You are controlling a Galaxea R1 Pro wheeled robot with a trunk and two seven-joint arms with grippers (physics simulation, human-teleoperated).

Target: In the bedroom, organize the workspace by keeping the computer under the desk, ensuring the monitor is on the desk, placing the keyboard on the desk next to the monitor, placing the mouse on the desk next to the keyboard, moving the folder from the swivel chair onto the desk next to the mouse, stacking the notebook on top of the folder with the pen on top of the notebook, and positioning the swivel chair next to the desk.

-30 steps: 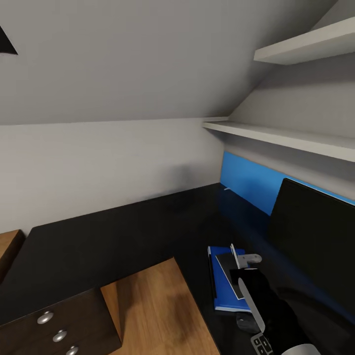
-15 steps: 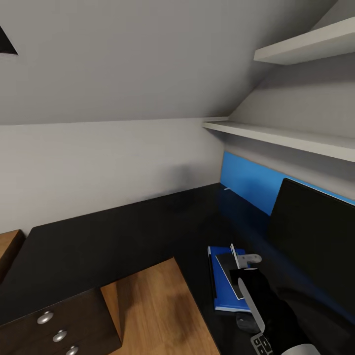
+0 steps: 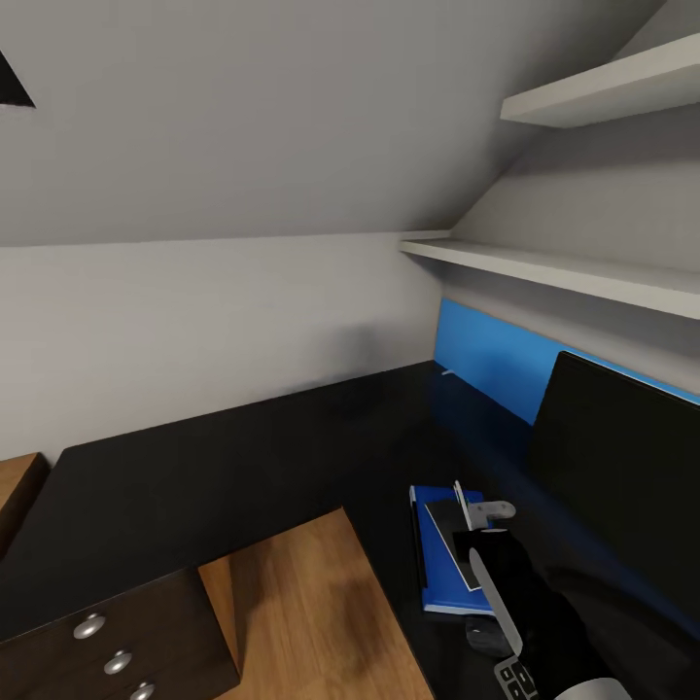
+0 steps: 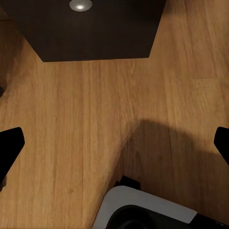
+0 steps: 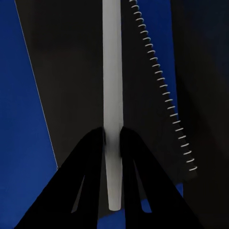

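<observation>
1. Two black fingers of the right gripper [image 5: 112, 143] are closed on the pen [image 5: 113, 95], a thin pale stick pinched near one end with most of its length reaching out over the notebook [image 5: 71, 95]
2. The pen looks light, stiff and smooth, so it will likely roll once freed; a grip nearer its middle would steady it, and it should be let go low and lying flat
3. In the head view the right gripper [image 3: 473, 517] hangs over the grey notebook [image 3: 449, 520], which lies on the blue folder [image 3: 437, 583] on the black desk [image 3: 243, 457]; whether the pen touches the cover cannot be told
4. The notebook is small and thin with a spiral binding [image 5: 167, 95] along one side; the pen lies roughly along that binding, just beside it, and the coils may snag it
5. Just beyond the folder stands the monitor [image 3: 622, 457], close to the arm, so room on that side is tight; the blue back panel [image 3: 486, 360] and the shelf [image 3: 564, 272] bound the far end
6. The left gripper [image 4: 114, 143] is spread wide and holds nothing, above the wood floor [image 4: 86, 119] near the dark drawer unit [image 3: 117, 642]
7. Most of the desk top toward the wall is open
</observation>
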